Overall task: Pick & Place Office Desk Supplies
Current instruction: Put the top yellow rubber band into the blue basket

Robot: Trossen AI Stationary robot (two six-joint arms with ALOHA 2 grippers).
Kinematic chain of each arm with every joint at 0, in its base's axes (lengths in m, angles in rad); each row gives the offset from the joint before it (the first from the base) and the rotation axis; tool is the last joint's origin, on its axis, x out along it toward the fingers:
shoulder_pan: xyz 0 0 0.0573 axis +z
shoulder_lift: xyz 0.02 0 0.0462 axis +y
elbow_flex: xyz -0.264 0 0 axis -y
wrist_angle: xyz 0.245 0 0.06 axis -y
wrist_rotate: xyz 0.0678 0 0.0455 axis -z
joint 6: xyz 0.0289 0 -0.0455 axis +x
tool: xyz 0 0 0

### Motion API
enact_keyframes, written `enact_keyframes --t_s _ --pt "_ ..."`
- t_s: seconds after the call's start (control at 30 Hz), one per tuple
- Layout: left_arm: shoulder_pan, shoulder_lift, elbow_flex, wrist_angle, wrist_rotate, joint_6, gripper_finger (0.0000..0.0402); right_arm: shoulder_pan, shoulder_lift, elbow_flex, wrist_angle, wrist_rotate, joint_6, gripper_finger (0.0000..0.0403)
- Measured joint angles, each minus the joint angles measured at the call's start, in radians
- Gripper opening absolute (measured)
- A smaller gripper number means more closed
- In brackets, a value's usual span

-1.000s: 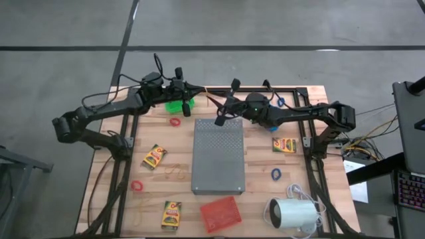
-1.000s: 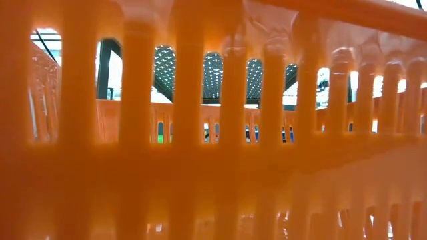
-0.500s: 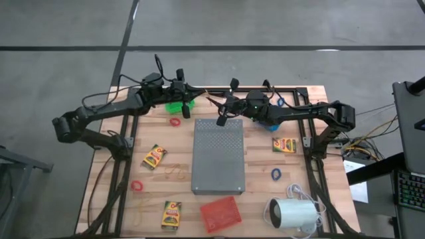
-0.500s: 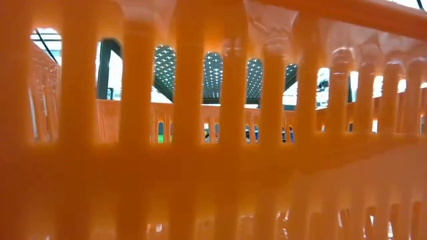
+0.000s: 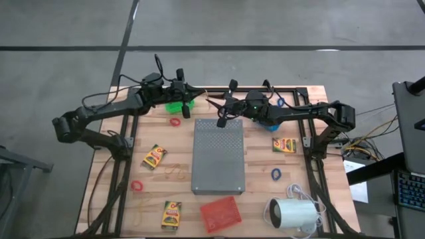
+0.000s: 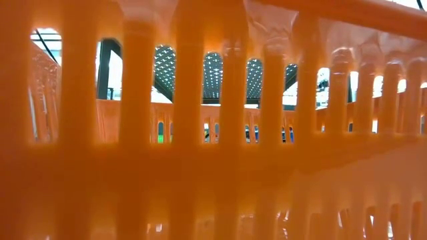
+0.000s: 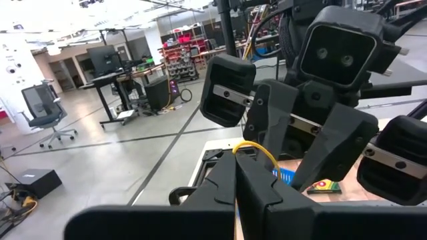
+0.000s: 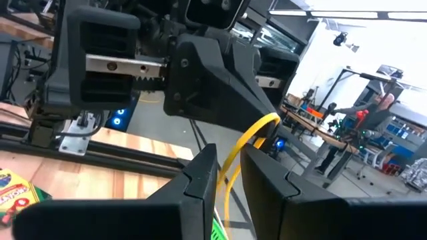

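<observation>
Both hands, left (image 7: 235, 175) and right (image 8: 229, 175), meet on one rubber band (image 8: 241, 148) (yellow).

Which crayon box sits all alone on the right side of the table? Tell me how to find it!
Start at the big grey slab in the table's middle. Look right, past its upper corner, to the crayon box beside the table frame. It's the only yellow box on that side; the other two lie left of the slab.

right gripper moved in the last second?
Yes. In the high view the right gripper has edged toward the left gripper, along the grey slab's far edge. A yellow rubber band runs between them.
</observation>
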Motion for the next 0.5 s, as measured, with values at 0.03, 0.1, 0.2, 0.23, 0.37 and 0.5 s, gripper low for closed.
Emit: enact_keyframes --t_s 0.03,0.1,0.2,0.23,0.37,0.5 --pt "0.000 0.000 0.000 0.000 0.000 0.000 0.0002 0.000 0.000 0.000 -0.002 0.000 -0.001 0.0052" --pt "0.000 0.000 0.000 0.000 0.000 0.000 0.0002 0.000 0.000 0.000 -0.001 0.000 -0.001 0.0036" --pt "0.000 0.000 0.000 0.000 0.000 0.000 0.0002 0.000 0.000 0.000 -0.001 0.000 -0.001 0.0013" --pt "0.000 0.000 0.000 0.000 0.000 0.000 0.0002 0.000 0.000 0.000 -0.001 0.000 -0.001 0.0011" --pt "0.000 0.000 0.000 0.000 0.000 0.000 0.0002 0.000 0.000 0.000 -0.001 0.000 -0.002 0.0009" --pt "0.000 0.000 0.000 -0.001 0.000 0.000 0.0002 0.000 0.000 -0.001 -0.001 0.000 -0.002 0.0009"
